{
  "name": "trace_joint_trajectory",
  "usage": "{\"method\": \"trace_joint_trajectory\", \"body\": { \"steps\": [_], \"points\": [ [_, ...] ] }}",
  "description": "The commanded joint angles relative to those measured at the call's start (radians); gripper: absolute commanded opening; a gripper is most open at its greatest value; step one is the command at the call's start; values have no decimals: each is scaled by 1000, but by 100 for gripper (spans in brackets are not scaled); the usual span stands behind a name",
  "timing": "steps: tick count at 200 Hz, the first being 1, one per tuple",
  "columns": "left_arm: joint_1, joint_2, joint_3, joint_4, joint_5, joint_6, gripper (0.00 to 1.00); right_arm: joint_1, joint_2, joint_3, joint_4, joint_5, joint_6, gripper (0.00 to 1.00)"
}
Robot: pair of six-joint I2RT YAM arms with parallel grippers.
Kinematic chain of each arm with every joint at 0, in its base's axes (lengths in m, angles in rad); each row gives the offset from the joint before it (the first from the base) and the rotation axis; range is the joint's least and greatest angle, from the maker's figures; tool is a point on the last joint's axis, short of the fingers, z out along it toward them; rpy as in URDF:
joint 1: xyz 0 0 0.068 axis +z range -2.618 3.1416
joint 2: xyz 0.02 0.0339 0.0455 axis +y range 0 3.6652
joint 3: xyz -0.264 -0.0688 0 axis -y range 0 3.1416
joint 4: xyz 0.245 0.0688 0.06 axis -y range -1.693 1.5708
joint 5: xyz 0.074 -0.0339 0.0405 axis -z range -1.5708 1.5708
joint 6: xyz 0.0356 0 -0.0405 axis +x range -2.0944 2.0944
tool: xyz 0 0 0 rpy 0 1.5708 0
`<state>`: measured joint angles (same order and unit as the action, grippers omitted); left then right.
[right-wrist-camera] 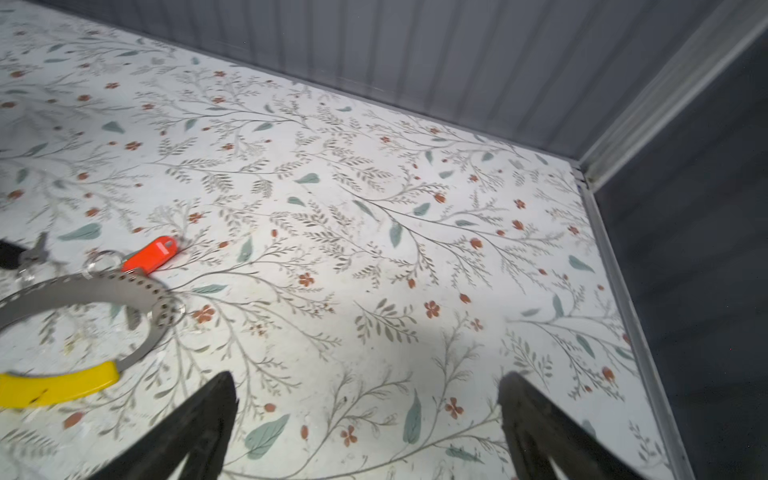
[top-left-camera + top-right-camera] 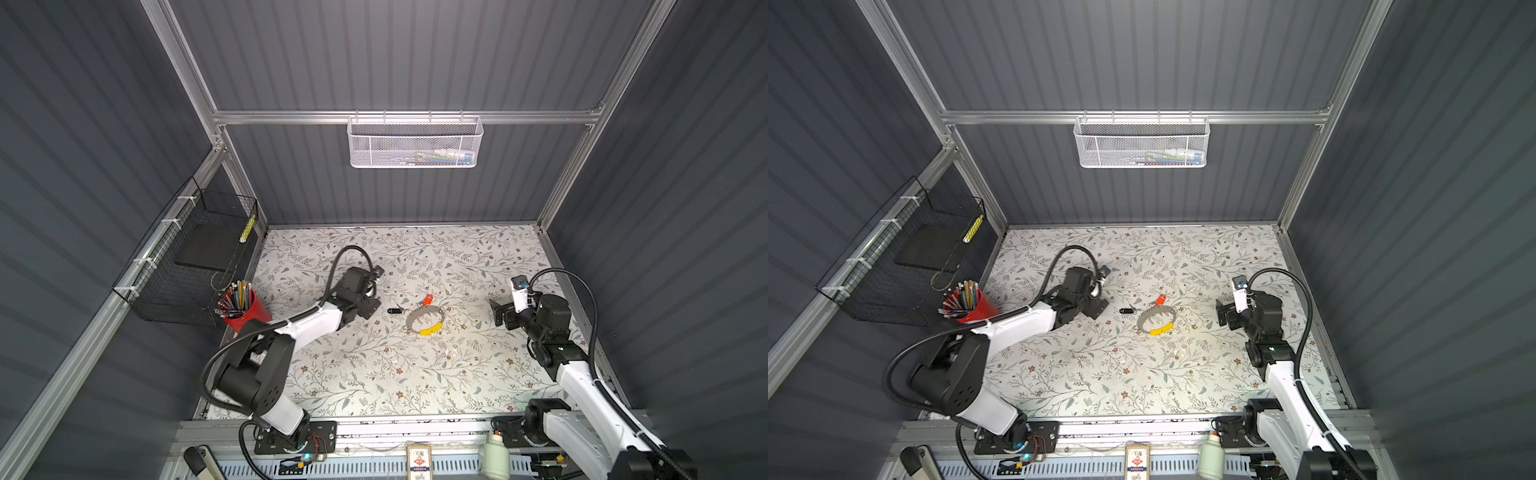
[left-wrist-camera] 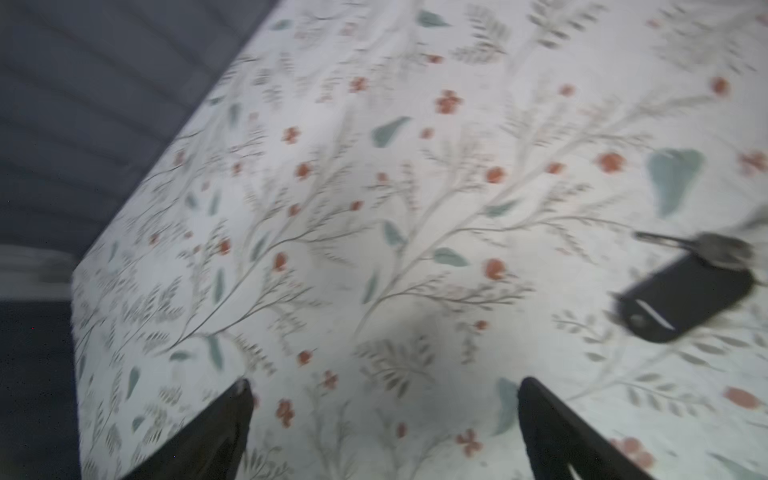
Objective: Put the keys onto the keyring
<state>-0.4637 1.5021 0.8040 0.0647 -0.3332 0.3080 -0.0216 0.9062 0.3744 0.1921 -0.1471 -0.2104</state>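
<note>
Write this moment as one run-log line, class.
left gripper: open, empty | right gripper: open, empty | keyring: flat on table, untouched | orange tag, black tag: at its rim

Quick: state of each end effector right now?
Left end effector: open, holding nothing.
Right end effector: open, holding nothing.

White floral table, slate walls, a few bright spots.

The table (image 2: 374,374) is white with grey-green sprigs, teal leaves and small rust-red flowers, and the ribbed walls (image 2: 395,62) are slate grey. At the lower left of the right wrist view the keyring (image 1: 104,286) is grey and dotted with holes, with a yellow segment (image 1: 54,388). At the centre of a top view lie an orange-red tag (image 2: 428,299) and a black tag (image 2: 393,311). At mid-left stands a red cup (image 2: 249,313).
</note>
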Motion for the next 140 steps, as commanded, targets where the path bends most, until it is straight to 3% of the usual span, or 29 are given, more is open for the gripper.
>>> {"method": "trace_joint_trajectory", "body": {
  "steps": [1, 27, 57, 77, 89, 108, 121, 132, 140],
  "points": [
    [98, -88, -156, 232, -70, -202, 100, -29, 93, -52, 311, 7, 103, 99],
    [209, -109, -314, 465, -22, -273, 100, -48, 263, -81, 541, -24, 153, 99],
    [280, -11, -429, 788, 48, -277, 100, -50, 438, -106, 771, -152, 158, 99],
    [314, 26, -409, 803, 122, -227, 100, -57, 497, -112, 816, -121, 174, 99],
    [358, 88, -425, 897, 177, -242, 100, -66, 571, -127, 961, -123, 200, 99],
    [413, 221, -444, 1091, 220, -290, 100, -67, 523, -108, 840, -135, 185, 99],
    [418, 184, -383, 891, 243, -283, 100, -67, 555, -123, 926, -134, 195, 99],
    [418, 217, -368, 929, 264, -272, 100, -67, 547, -119, 906, -128, 193, 99],
    [418, 201, -347, 849, 277, -265, 100, -67, 539, -108, 872, -129, 192, 99]
  ]
}}
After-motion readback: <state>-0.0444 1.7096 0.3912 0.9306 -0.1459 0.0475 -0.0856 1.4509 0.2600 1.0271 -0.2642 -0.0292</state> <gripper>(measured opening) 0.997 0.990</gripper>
